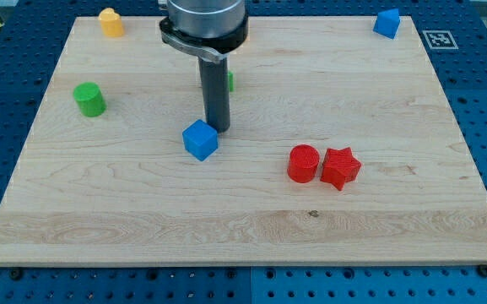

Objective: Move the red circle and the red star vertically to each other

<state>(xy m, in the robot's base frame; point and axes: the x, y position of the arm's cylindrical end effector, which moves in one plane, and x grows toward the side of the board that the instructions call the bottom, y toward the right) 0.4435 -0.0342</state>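
Note:
The red circle (303, 163) and the red star (340, 167) sit side by side and touching on the wooden board, right of centre, the circle to the left of the star. My tip (218, 127) rests on the board left of them, just above and right of a blue cube (200, 139), close to it or touching it. The tip is about a hundred pixels to the left of the red circle.
A green cylinder (89, 99) stands at the left. A yellow block (110, 21) is at the top left. A blue block (386, 23) is at the top right. A green block (229, 81) is mostly hidden behind the rod. The board's edge (243, 263) runs along the bottom.

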